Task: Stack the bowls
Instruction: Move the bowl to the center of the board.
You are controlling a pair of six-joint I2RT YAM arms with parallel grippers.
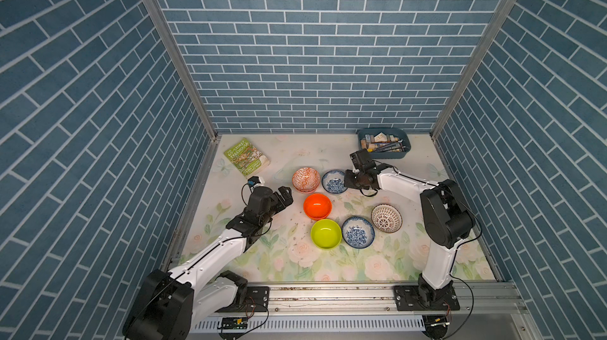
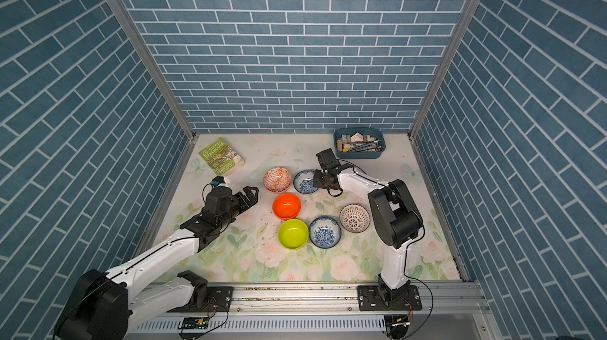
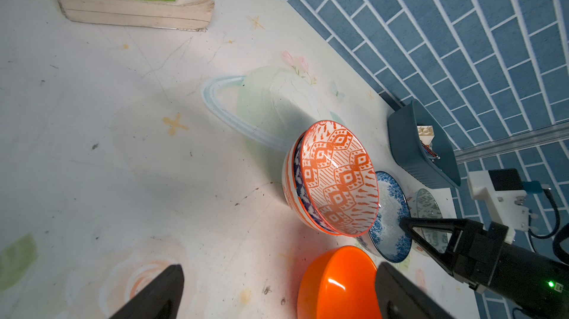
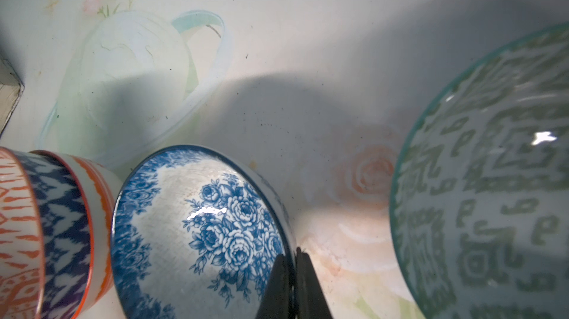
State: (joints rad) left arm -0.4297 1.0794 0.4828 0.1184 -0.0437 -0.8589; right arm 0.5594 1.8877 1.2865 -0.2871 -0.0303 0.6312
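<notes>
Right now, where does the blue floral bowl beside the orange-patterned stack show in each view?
In a top view: far blue floral bowl, mid-table, between the patterned stack and the right gripper.
In a top view: same place.
Left wrist: partly hidden behind the patterned stack.
Right wrist: close up, flowers showing, rim pinched in the shut right gripper.
Shared landmark: the patterned stack, beside it everywhere.
</notes>
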